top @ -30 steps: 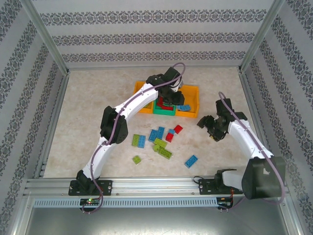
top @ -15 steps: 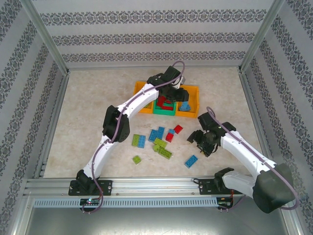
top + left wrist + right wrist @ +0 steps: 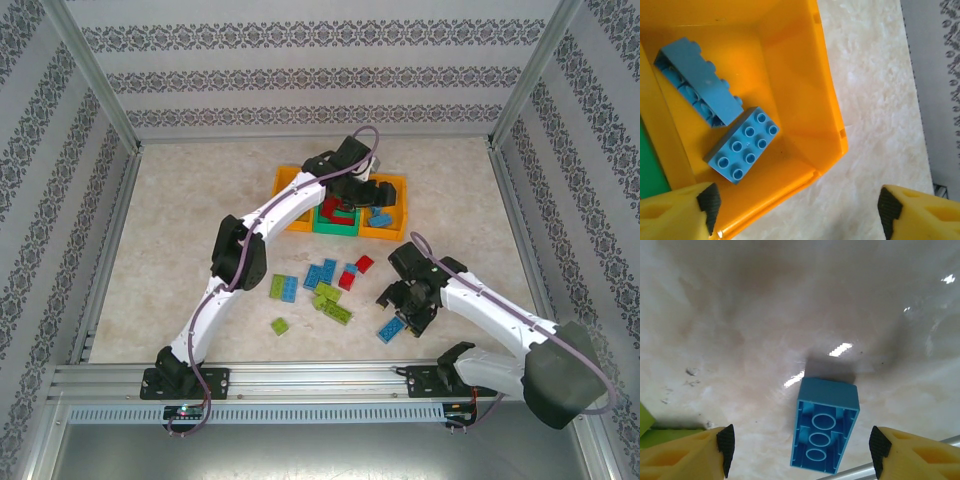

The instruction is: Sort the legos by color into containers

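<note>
**user1:** what's actually sitting on that pale marbled table?

**user2:** three bins side by side at the far middle, orange-green-orange. closer in there's a loose clump of red, blue and green bricks. one blue brick lies upside down off to its right, and a lone green brick sits near-left.

We see the right bin orange, with two light blue bricks inside; the middle bin is green and has red bricks in it; the left bin is orange. Loose blue bricks, loose lime bricks and loose red bricks lie on the cream, marbled table. The walls are white with grey floral bands. The arms are white with black joints.
</note>
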`<state>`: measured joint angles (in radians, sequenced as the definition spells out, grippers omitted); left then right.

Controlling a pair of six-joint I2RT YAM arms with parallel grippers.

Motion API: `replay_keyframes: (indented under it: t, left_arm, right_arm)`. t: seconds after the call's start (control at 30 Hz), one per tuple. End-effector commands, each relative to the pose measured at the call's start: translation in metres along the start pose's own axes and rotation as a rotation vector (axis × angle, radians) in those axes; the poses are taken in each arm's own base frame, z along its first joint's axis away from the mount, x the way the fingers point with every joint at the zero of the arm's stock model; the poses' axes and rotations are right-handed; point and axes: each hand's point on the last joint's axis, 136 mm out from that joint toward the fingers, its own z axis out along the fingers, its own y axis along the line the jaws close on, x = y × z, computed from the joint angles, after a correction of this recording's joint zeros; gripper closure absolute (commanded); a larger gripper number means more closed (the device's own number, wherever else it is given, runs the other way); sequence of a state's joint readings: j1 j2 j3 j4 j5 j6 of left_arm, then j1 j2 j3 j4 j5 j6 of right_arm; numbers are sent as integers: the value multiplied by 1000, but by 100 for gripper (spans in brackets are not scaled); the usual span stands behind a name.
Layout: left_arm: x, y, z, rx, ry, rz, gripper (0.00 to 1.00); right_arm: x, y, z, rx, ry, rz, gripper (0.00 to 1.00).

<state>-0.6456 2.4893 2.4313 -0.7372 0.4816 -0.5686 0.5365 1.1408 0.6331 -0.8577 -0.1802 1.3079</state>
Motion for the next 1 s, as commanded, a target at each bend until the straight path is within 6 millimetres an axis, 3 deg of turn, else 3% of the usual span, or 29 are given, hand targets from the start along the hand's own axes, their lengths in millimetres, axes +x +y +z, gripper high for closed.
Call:
replay_keyframes:
  t: [0.0,0.07,0.23,0.47,0.53,0.63,0.8,0.97]
  left_arm:
    - [-21,-21,-48,2,-87,86,7]
    - [-20,-23,-58,-11,-93,109,0]
    - [-20,-22,-80,-64,-128,169,0]
    - [-20,5,-101,-124,-173,112,0]
    - [-19,15,-108,-130,-186,84,0]
    - [-22,35,-124,-149,-216,36,0]
    - [-18,70,-152,-209,-249,-8,0]
    - [0,99,-173,-299,-243,-6,0]
  right_arm:
    - [2,-4,9,25,-1,42,25]
    - [4,-4,13,38,1,40,26]
    - [6,-5,23,58,0,44,27]
    - [3,-4,31,91,-5,30,33]
    - [3,-5,35,108,1,24,38]
    - [3,-5,43,124,11,17,55]
    - [-13,12,25,110,-56,-27,73]
    - [-47,45,-12,21,-153,-67,75]
